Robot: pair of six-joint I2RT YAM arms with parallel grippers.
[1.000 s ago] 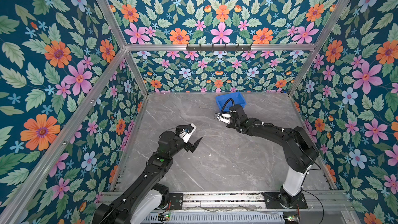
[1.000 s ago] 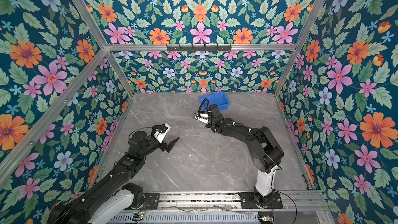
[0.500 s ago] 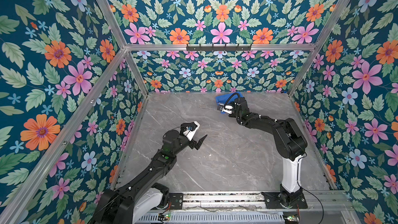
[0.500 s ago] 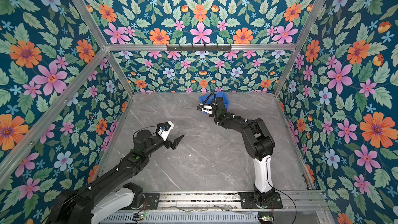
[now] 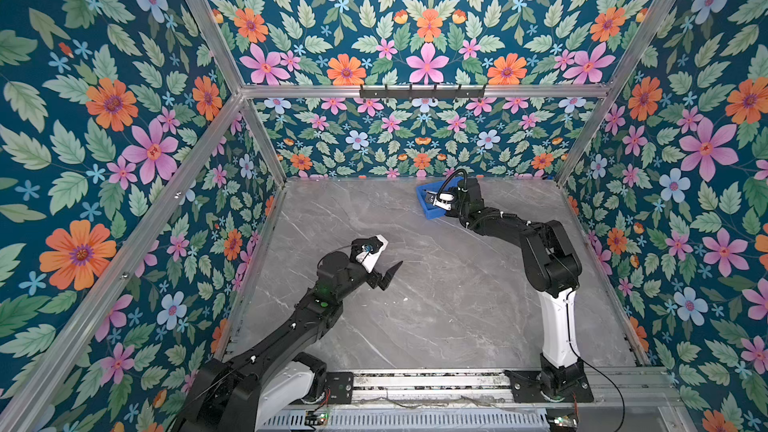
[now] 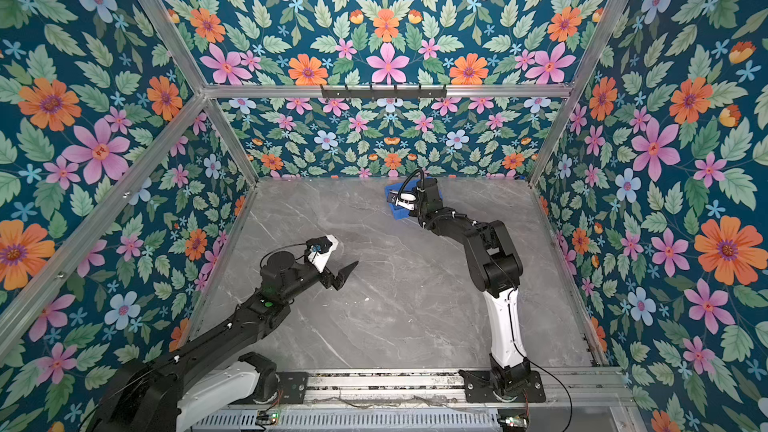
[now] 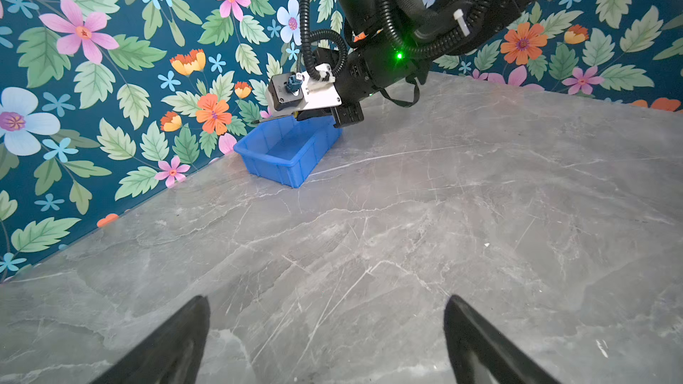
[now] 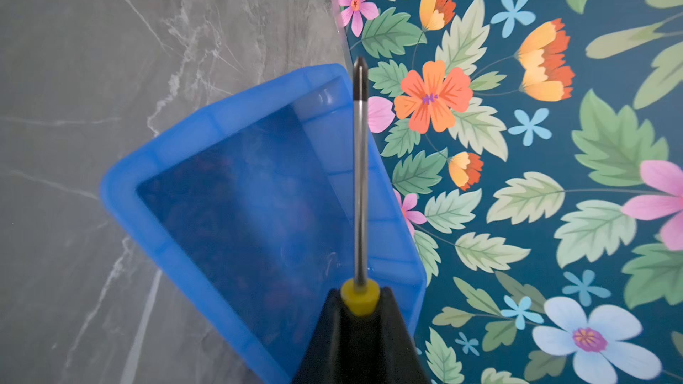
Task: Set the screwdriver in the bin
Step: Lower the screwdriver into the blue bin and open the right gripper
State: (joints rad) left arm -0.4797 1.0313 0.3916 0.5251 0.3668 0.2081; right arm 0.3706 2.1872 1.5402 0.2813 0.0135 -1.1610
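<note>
The right claw (image 8: 360,299) grips the screwdriver (image 8: 360,179) by its handle, shaft out over one long side of the bin (image 8: 122,197), tip past the rim, likely lining up a drop. The left claw (image 7: 325,301) hangs open over the bench (image 7: 480,197), well apart.

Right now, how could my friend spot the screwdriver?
Look at the far flowery wall, then down to the blue bin on the grey table beside it. Above the bin the right claw pinches the screwdriver: the only thin silver stick with a yellow collar.
</note>
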